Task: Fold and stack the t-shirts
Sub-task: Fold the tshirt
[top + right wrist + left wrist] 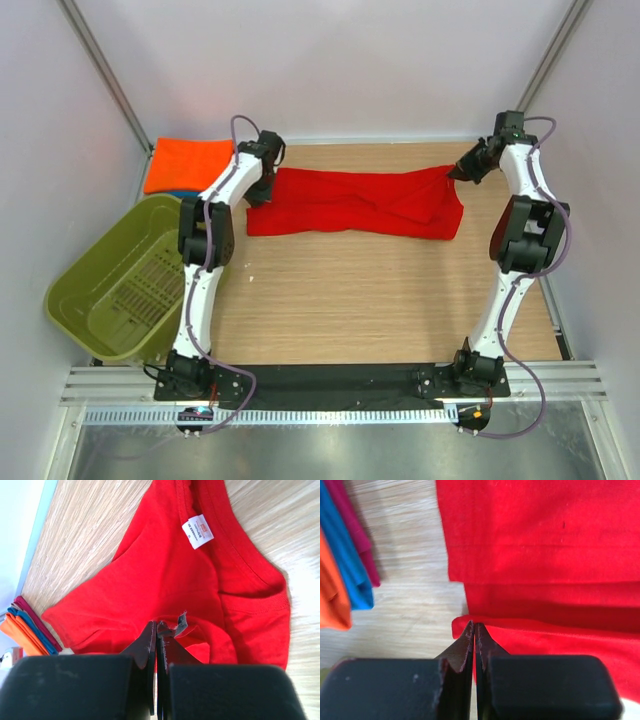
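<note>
A red t-shirt (350, 203) lies stretched across the far part of the wooden table, folded into a long band. Its white neck label (197, 531) shows in the right wrist view. My left gripper (262, 180) is shut on the shirt's left edge (530, 635). My right gripper (455, 172) is shut on the shirt's right corner (170, 580), lifted slightly off the table. A folded stack sits at the far left with the orange t-shirt (186, 162) on top. The left wrist view shows its layers: orange (331, 595), blue (347, 565) and dark red (357, 530).
An olive-green plastic basket (120, 280) stands tilted at the left, beside the left arm. The table's back edge meets a white wall behind the shirt. Bare wood (370, 300) lies between the shirt and the arm bases.
</note>
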